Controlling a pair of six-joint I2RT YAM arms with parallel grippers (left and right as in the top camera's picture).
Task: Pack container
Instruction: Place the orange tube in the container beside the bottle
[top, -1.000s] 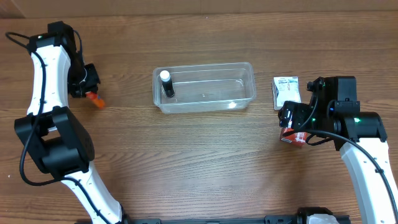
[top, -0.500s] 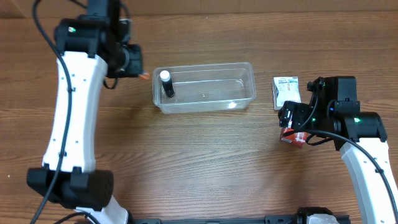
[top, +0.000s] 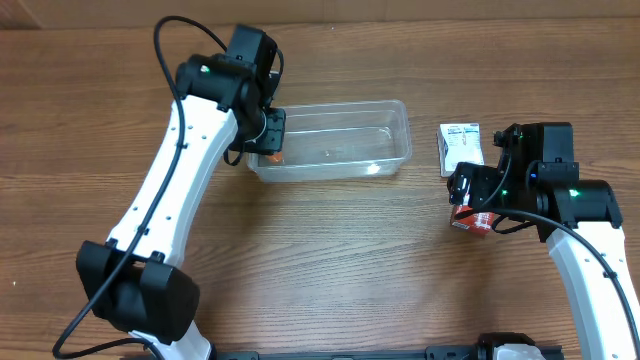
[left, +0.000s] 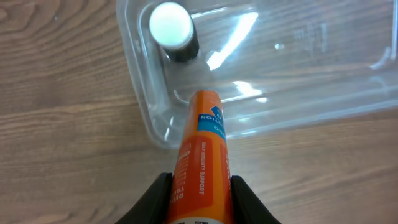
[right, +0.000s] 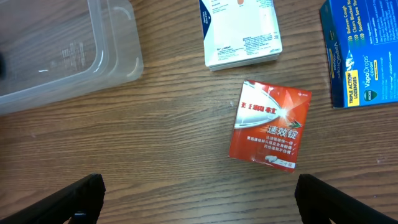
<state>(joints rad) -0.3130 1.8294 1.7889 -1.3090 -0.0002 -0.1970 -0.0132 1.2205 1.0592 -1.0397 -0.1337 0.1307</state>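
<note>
The clear plastic container lies at the table's middle back. It also shows in the left wrist view and the right wrist view. A black bottle with a white cap stands in its left end. My left gripper is shut on an orange tube and holds it over the container's left front corner. My right gripper is open and empty, above a red box to the right of the container.
A white box lies right of the container, seen also in the right wrist view. A blue box lies at the far right. The red box shows partly under the right gripper in the overhead view.
My left arm has swung from the far left of the table to the container's left end, carrying the orange tube. The right arm has not moved.
</note>
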